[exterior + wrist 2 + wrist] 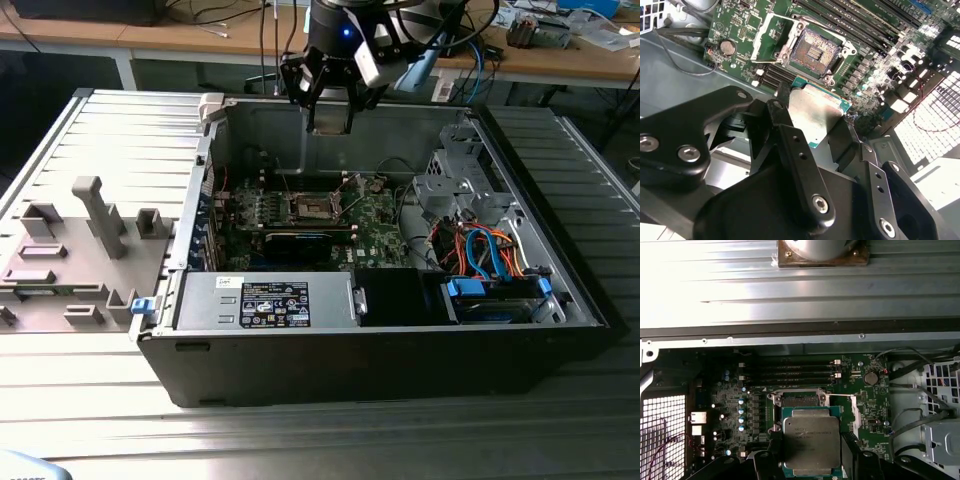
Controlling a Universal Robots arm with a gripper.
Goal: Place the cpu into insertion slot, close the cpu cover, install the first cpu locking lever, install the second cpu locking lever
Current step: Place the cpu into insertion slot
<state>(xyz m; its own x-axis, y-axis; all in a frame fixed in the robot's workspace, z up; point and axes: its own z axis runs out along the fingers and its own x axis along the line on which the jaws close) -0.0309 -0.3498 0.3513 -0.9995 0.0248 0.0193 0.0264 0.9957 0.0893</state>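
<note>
While the open computer case (400, 370) lies on its side with its green circuit board (375, 228) facing up, the black gripper (330, 125) hangs well above the socket (812, 50), its two fingers closed against opposite edges of the chip (815, 112), which is held flat with its metal top showing. The cover (758, 47) stands swung open just beside the socket, which is bare. To seat it well, the chip probably should stay level, square to the socket, and go straight down without sliding.

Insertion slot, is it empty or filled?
Empty: the insertion slot shows bare contacts, and the cpu sits clamped between the fingers.
</note>
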